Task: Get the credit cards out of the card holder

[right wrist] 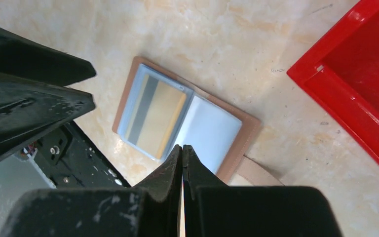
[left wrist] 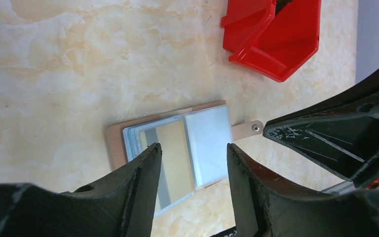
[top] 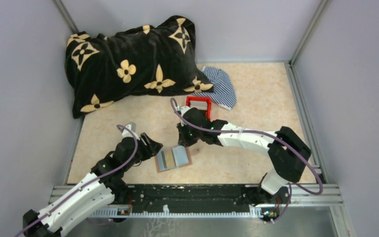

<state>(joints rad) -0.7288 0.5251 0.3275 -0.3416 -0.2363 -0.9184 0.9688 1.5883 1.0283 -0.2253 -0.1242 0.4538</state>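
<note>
On the table (left wrist: 79, 64), card holder (left wrist: 114, 143) lies open — credit cards (left wrist: 175, 153) inside.

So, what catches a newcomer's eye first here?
The big black cushion with gold flowers fills the far left corner. Nearer, the card holder lies open below the open left end effector and the shut right end effector, with a red box just behind.

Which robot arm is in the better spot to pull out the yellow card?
Probably the left. The left gripper hangs open just short of the yellow card in the open card holder. The right gripper is shut, at the holder's edge, so it cannot pinch yet.
</note>
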